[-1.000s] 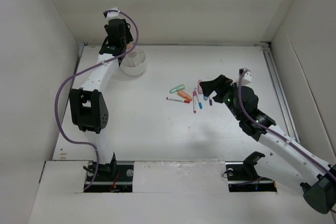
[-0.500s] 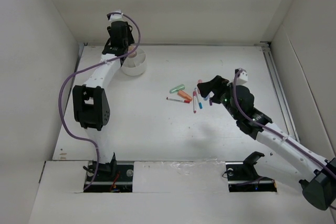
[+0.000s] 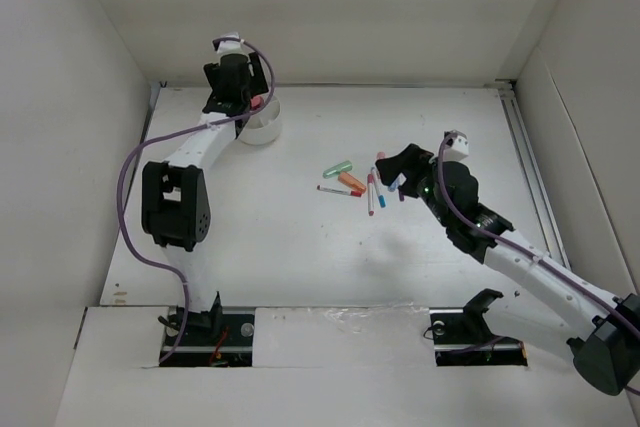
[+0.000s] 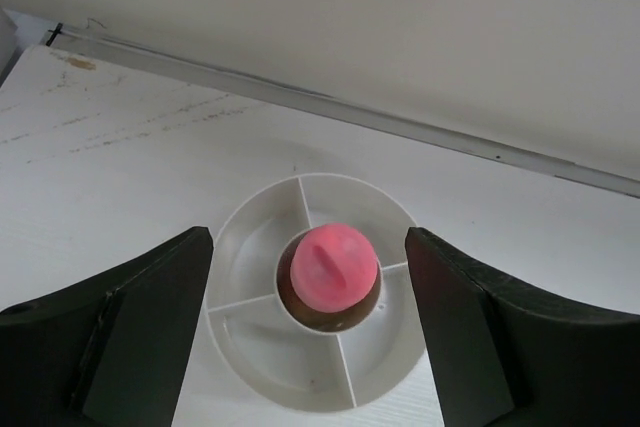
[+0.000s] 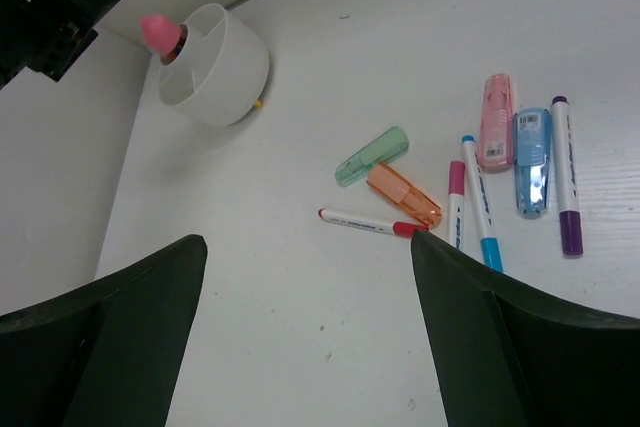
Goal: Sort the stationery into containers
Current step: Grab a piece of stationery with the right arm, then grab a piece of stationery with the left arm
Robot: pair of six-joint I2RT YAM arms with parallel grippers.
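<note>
Shifted rightward, the left gripper [image 4: 308, 239] hangs with fingers wide over the smooth round cup [image 4: 250, 247], a pink domed cap [image 4: 334, 265] in its centre well (body hidden). Slim glossy pens [image 5: 479, 202] lie loose near the spread-fingered right gripper [image 5: 308, 247].

Top view: the left arm [image 3: 205, 142] covers part of the cup [image 3: 264, 129]; its compartments are not discernible. The right arm [image 3: 455, 197] hides several pens [image 3: 370, 197] in part. Wrist views: the lower edge cuts off the left fingers [image 4: 130, 337] and right fingers [image 5: 490, 347]. The pink cap [image 4: 334, 265] conceals its body.
</note>
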